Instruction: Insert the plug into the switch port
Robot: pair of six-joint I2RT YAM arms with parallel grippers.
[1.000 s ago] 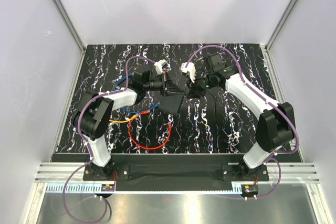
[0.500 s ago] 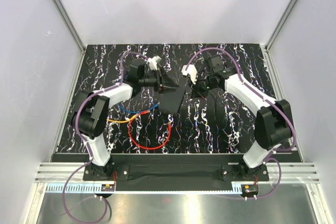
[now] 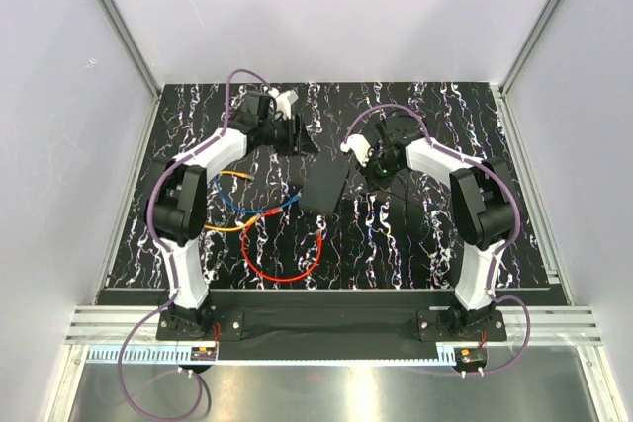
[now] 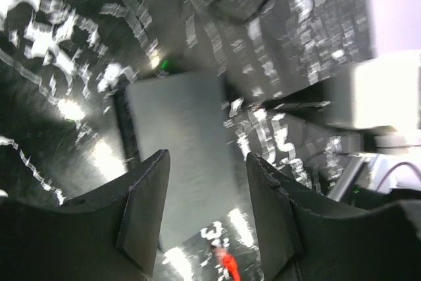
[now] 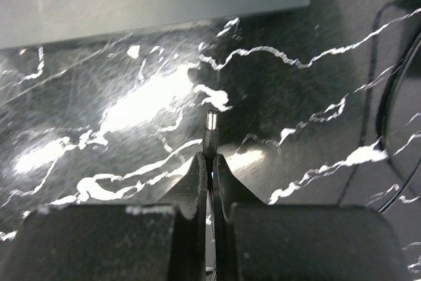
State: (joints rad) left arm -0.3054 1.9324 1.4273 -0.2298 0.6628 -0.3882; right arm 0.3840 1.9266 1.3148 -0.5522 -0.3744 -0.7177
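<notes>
The switch, a flat matte black box, lies on the marbled mat; I cannot make out its port in any view. My right gripper sits just right of the box, shut on the plug. The plug's silver tip pokes out past the fingertips and points at the box's long edge, a short gap away. My left gripper hovers behind the box's far left corner, open and holding nothing. Between its fingers the left wrist view shows the grey top of the box.
Red, blue and orange cables loop on the mat to the left and front left of the box. A thin black cord curves at the right of the plug. Light walls close in the mat at the back and sides.
My left gripper opened and drew back towards the far left. My right gripper closed fully on the plug and moved well down and sideways; the box still lies flat.
</notes>
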